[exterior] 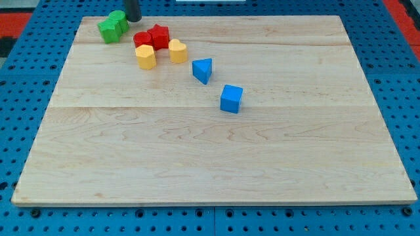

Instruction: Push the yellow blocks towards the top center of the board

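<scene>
My tip (133, 19), a bare rod with no claw, touches the green blocks (113, 27) from their right; both yellow blocks (146, 57) sit lower right of them.

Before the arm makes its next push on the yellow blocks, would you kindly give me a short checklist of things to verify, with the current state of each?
1. My tip in view: ok, at the view's top left, beside the green blocks.
2. Both yellow blocks located: ok, the yellow block and the yellow heart block sit apart, side by side.
3. Tip placed to push them toward top center: not ok, it is above and to the left of them.
4. Red blocks out of the way: not ok, they sit against the yellows' upper side.
5. Blue triangular block and blue cube clear: ok, lower right.
6. Tip touching green: cannot tell.
</scene>
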{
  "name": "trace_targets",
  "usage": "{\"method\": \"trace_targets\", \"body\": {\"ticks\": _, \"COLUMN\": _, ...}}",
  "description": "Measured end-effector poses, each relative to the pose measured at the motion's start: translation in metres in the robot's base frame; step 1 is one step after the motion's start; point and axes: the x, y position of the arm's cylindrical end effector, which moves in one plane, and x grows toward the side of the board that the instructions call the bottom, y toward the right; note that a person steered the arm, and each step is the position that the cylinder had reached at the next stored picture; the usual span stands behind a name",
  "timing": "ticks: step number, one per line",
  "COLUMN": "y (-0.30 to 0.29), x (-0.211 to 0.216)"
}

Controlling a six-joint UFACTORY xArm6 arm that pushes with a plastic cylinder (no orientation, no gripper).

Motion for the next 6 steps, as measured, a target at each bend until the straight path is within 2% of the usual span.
{"method": "trace_targets", "body": {"ticks": 3, "y": -0.015, "x": 0.121}}
{"method": "trace_targets", "body": {"ticks": 5, "y": -0.003, "x": 0.13}}
{"method": "trace_targets", "body": {"ticks": 6, "y": 0.062, "x": 0.129}}
